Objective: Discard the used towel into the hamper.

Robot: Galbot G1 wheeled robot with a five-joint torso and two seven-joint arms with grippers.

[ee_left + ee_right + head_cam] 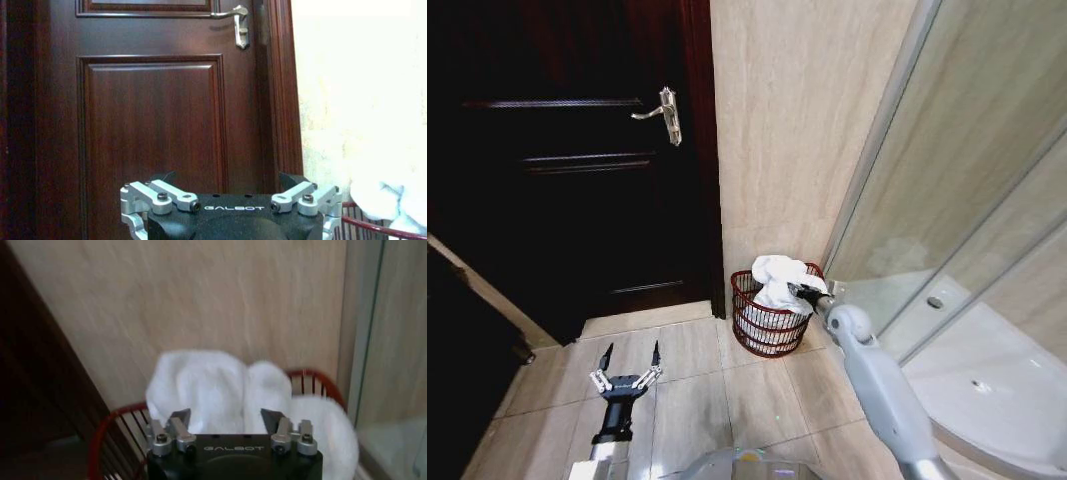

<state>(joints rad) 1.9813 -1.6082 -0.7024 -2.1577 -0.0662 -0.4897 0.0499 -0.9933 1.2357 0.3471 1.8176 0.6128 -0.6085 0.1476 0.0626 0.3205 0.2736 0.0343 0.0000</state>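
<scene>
Fingers of the right gripper (pixel 225 417) stand apart, spread on either side of a bunched white towel (pixel 220 390) without closing on it. That gripper sits at the near rim of the hamper (pixel 769 325), a small round dark red wire basket standing on the tiled floor (pixel 727 390) in the corner where the beige wall (pixel 797 120) meets the glass shower enclosure (pixel 967 200). The towel is heaped inside the hamper, rising above the rim and spilling over one side (part of it drapes down the outside in the right wrist view). The left gripper (pixel 630 356) hangs low over the floor tiles, well apart from the hamper, its two fingers (pixel 605 356) spread wide and holding nothing. It faces a dark wooden door (pixel 567 160) with a silver lever handle (pixel 663 113), which stands just beside the hamper's corner.
</scene>
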